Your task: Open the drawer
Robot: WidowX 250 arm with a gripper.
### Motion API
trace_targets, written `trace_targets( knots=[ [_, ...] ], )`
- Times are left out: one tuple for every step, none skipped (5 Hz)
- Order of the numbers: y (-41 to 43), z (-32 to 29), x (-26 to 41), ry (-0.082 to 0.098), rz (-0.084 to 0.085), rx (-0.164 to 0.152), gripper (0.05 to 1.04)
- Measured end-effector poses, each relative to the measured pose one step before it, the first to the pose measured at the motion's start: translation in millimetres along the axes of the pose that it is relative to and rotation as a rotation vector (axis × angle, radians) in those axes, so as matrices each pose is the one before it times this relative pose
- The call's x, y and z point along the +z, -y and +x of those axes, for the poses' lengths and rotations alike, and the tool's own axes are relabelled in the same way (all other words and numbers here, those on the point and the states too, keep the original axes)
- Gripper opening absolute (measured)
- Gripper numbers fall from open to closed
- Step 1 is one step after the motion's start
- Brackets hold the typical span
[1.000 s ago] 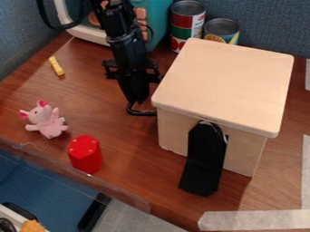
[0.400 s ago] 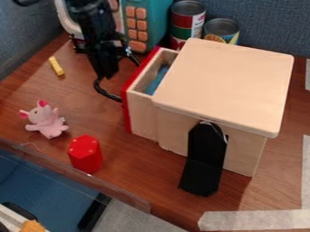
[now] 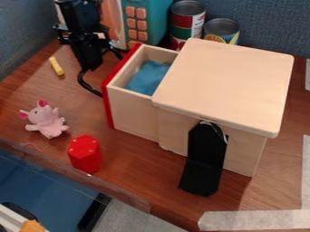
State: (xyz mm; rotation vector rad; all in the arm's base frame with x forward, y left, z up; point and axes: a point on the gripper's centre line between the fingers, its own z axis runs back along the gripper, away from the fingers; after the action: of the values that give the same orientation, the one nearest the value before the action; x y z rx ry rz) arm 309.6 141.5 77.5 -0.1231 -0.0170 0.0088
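The gripper (image 3: 90,63) hangs at the upper left, its lower tip within the curve of a black handle (image 3: 89,87) on the drawer's outer side. Whether its jaws are apart cannot be made out. The drawer (image 3: 134,113), pale wood with a red front panel (image 3: 108,106), stands well out from the left side of the wooden box (image 3: 227,81). A blue cloth-like item (image 3: 147,78) lies inside it.
A pink plush toy (image 3: 45,120) and a red hexagonal block (image 3: 84,154) are at the left, below a small yellow piece (image 3: 56,66). Cans (image 3: 187,20) and a teal toy oven (image 3: 156,18) stand behind. A black flap (image 3: 205,158) hangs from the box front.
The gripper has moved left and somewhat up. The drawer, hardly visible at first, has come out leftward with the handle, and the blue item inside is now in view.
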Motion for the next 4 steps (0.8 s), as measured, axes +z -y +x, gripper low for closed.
trace_targets(
  knots=[
    [-2.59,0.05,-2.45,-0.0221,-0.0013,-0.0083,0.113],
    [-2.81,-1.09,-0.3,-0.0108,0.0154,-0.0054,0.154],
    [-3.85,-3.01,-4.23,-0.0408,0.0287,-0.0385,0.373],
    [6.78,2.74,0.96,-0.025,0.0239,-0.0705,0.677]
  ],
)
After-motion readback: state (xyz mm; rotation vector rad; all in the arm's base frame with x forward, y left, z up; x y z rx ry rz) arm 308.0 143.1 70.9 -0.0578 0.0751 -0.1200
